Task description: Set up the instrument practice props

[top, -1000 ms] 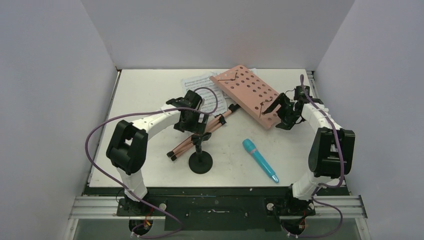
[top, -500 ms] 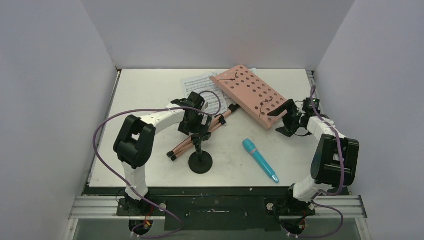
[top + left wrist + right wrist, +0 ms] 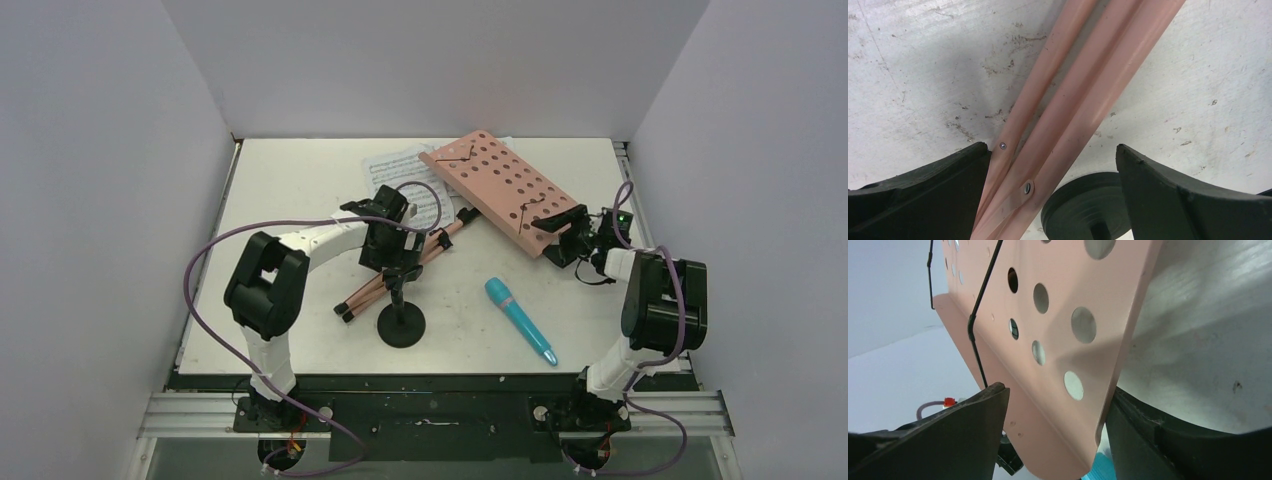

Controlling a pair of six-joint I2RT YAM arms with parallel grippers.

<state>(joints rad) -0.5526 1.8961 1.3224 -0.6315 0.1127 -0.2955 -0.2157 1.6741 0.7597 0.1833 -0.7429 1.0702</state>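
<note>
The pink perforated music stand lies on the table, its plate (image 3: 495, 190) at the back right and its folded legs (image 3: 400, 265) running to the front left. My left gripper (image 3: 392, 255) is open and straddles the legs (image 3: 1068, 100); its left finger (image 3: 938, 185) touches one leg. The black mic stand (image 3: 400, 322) stands just in front, and its round base shows in the left wrist view (image 3: 1083, 205). My right gripper (image 3: 566, 236) is open around the plate's near right corner (image 3: 1058, 365). The teal microphone (image 3: 520, 320) lies at the front. A white sheet-music page (image 3: 395, 170) lies partly under the plate.
White walls close the table (image 3: 290, 200) in at the back and both sides. A black wire clip (image 3: 975, 315) runs across the plate's face. Purple cables loop from both arms.
My right gripper has turned and has its jaws round the plate's near corner. My left gripper has settled a little lower over the legs.
</note>
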